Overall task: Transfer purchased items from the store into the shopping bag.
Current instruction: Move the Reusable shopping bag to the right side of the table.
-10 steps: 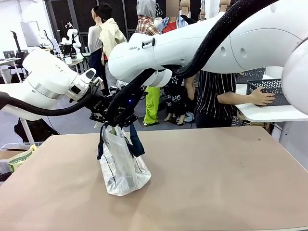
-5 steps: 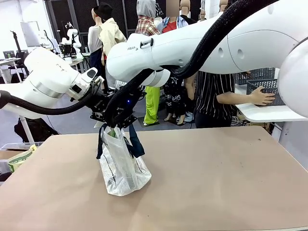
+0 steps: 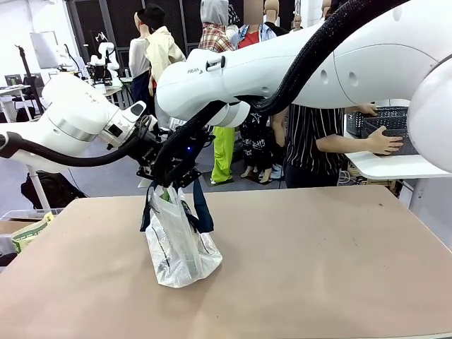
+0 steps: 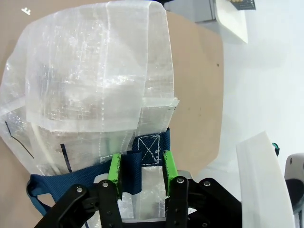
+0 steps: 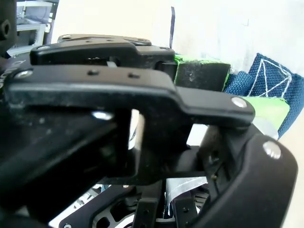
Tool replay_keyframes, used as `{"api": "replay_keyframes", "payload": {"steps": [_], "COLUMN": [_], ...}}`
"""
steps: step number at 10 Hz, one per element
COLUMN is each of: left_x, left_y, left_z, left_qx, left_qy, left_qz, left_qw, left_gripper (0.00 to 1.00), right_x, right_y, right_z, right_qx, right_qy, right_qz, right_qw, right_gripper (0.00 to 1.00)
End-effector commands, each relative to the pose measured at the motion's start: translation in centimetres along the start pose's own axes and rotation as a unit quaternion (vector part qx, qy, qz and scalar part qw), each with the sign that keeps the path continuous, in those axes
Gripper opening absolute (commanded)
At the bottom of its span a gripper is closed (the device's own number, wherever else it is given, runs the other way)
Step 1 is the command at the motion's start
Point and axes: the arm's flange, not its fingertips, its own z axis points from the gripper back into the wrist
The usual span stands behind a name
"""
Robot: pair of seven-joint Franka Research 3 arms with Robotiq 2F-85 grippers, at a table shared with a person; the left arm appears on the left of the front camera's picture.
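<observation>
Shopping bag (image 3: 180, 247) stood on table (image 3: 318, 268); left gripper (image 4: 141, 159) clamped its navy handle (image 4: 151, 148); right gripper (image 3: 171, 182) pinched closed at bag's mouth; uneven pull risked toppling.

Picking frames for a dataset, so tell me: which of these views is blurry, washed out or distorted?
Front view: evenly lit, shopping bag sharp, little glare. Left wrist view: bag crisp between the pads of the left gripper, table edge bowed by the wide lens, right side washed out white. Right wrist view: too close, foreground soft, backdrop blown out.
</observation>
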Motion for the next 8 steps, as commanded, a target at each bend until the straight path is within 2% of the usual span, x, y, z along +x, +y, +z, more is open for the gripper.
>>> {"api": "replay_keyframes", "payload": {"steps": [1, 3, 7, 8], "left_x": [-0.49, -0.68, -0.65, -0.61], "left_y": [-1.27, -1.39, -1.21, -1.15], "left_z": [-1.54, -1.94, -2.21, -2.14], "left_qx": [-0.012, -0.025, -0.004, 0.004], "left_qy": [0.035, 0.039, 0.041, 0.036], "left_qz": [-0.015, -0.020, -0.017, -0.011], "left_qw": [0.999, 0.999, 0.999, 0.999], "left_gripper": [0.44, 0.44, 0.44, 0.31], "right_x": [0.39, 0.39, 0.38, 0.40], "right_y": [1.06, 1.02, 1.07, 1.06], "right_z": [-0.21, -0.23, -0.25, -0.24], "right_qx": [0.005, 0.005, 0.004, 0.003], "right_qy": [-0.005, -0.004, -0.004, -0.004], "right_qz": [0.019, 0.019, 0.018, 0.018], "right_qw": [1.000, 1.000, 1.000, 1.000], "right_gripper": [0.00, 0.00, 0.00, 0.00]}}
